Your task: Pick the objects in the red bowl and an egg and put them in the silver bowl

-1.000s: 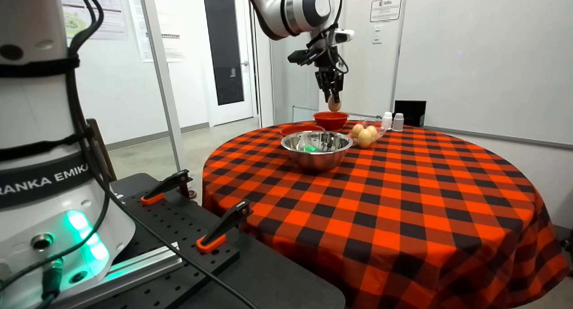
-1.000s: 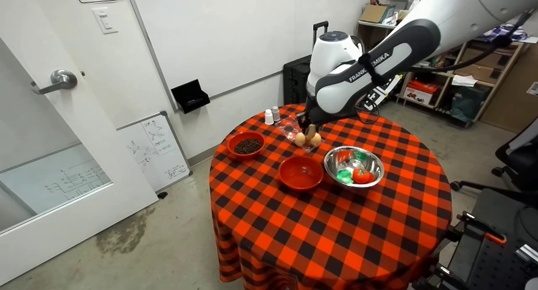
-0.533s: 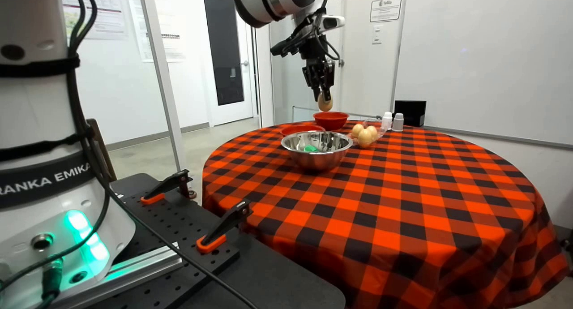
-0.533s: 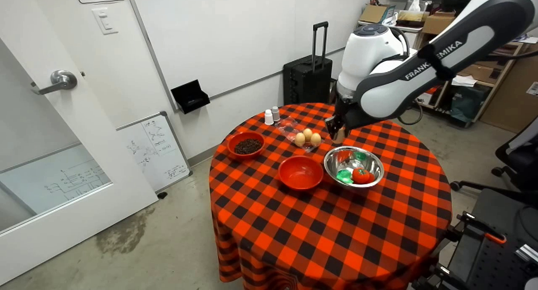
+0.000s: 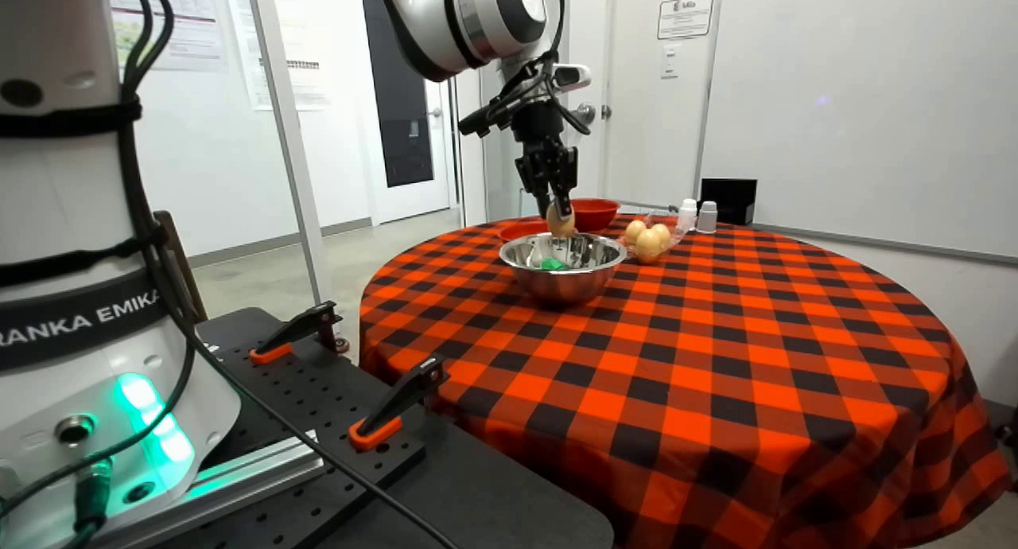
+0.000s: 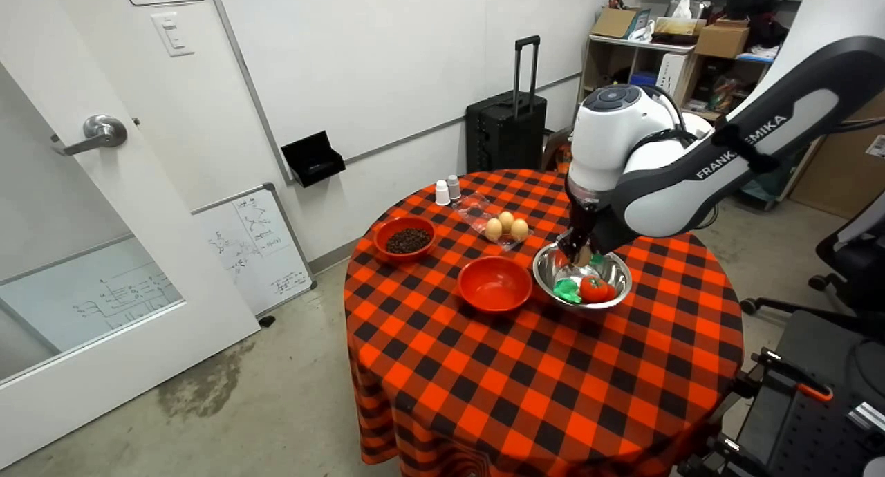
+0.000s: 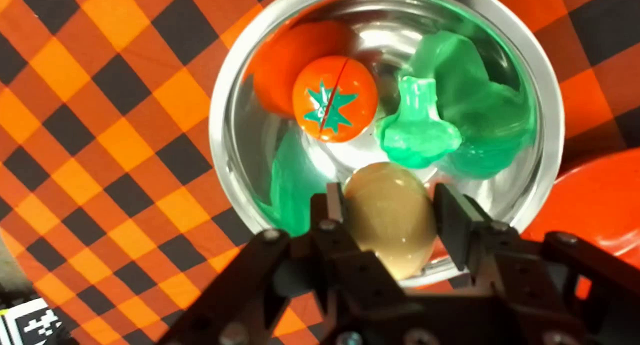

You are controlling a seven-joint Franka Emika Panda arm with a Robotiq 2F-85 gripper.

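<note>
Fingers (image 7: 454,225) clasped an egg (image 7: 391,217) over the silver bowl (image 5: 566,285), where release too near the rim (image 7: 551,110) risked sending it rolling toward the edge of the table (image 5: 740,350).

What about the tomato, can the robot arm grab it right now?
Probably not yet: its pincer is closed around an egg, though nothing seems to cover the tomato in the silver bowl.
</note>
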